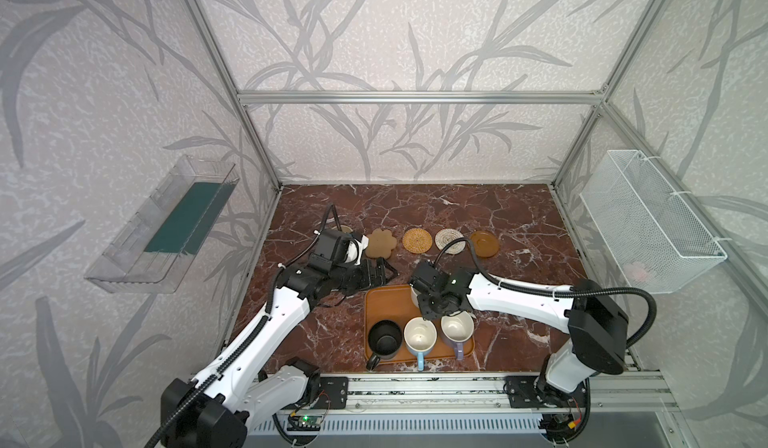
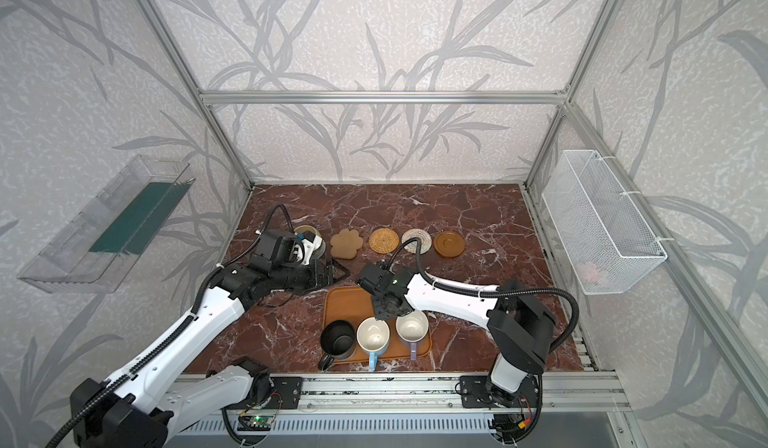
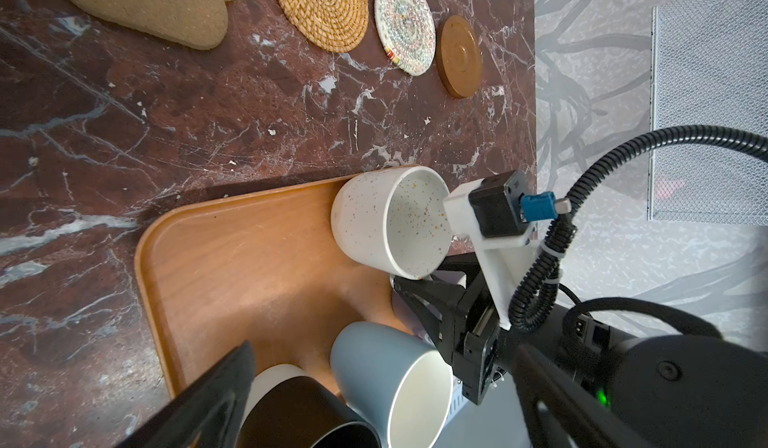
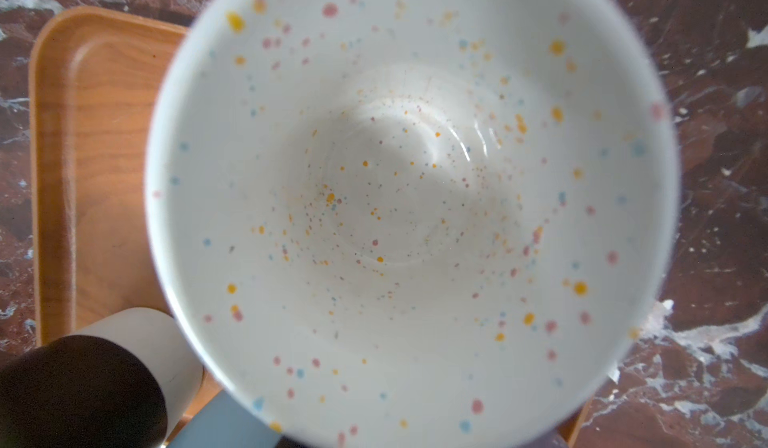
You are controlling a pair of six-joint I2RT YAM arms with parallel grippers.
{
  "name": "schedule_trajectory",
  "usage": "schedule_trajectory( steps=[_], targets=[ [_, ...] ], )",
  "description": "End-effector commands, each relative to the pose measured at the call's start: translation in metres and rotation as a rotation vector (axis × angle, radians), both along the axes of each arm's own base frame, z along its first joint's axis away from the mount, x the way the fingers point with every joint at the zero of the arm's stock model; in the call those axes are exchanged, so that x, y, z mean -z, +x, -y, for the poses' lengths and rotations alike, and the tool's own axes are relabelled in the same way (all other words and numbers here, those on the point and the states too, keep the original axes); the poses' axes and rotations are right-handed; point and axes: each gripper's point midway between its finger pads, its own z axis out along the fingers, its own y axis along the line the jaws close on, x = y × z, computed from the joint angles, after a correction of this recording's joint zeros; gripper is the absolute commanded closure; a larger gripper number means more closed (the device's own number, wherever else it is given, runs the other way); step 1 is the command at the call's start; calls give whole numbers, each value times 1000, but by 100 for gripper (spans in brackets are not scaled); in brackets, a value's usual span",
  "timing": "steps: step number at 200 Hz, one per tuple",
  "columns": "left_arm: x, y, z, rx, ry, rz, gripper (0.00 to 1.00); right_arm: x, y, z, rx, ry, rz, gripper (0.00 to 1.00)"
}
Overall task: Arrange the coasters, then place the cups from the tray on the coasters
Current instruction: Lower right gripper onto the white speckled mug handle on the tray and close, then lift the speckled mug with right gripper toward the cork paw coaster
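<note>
Left gripper (image 1: pixel 388 272) spread wide, over table (image 1: pixel 523 225) by tray's (image 3: pixel 232 259) far-left corner. Right gripper (image 3: pixel 405 294) at speckled cup (image 3: pixel 374 221) in tray's far-right corner, can't tell if it's gripping. Open strip of table between tray and coasters (image 1: pixel 417 240).

High top views and close wrist views share the tray (image 1: pixel 388 304).

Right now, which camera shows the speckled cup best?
Left wrist view: the speckled cup shows wall, rim and inside. Right wrist view gives only its inside; both top views mostly hide it under the right arm.
</note>
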Motion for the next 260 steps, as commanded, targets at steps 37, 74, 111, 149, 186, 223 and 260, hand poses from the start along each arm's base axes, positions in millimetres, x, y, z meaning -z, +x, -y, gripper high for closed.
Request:
schedule_trajectory(
  steps=[37,74,111,149,186,223,260],
  targets=[
    [-13,0,-2,6,8,50,1,3,14,-1,4,-13,5,70],
    [-14,1,-2,3,10,57,1,2,16,-1,1,-6,7,75],
    [-13,1,-4,-6,15,57,1,-2,19,-4,-6,5,18,79],
    [-18,3,-5,-14,18,84,1,-2,19,-6,-15,11,22,84],
    [-18,4,-4,-17,5,81,1,-13,23,-9,-23,37,56,91],
    [-22,8,8,-62,-134,70,1,-27,26,-10,-37,62,92,100],
    [-25,15,5,-102,-135,86,1,-41,26,-11,-49,86,118,100]
  ],
)
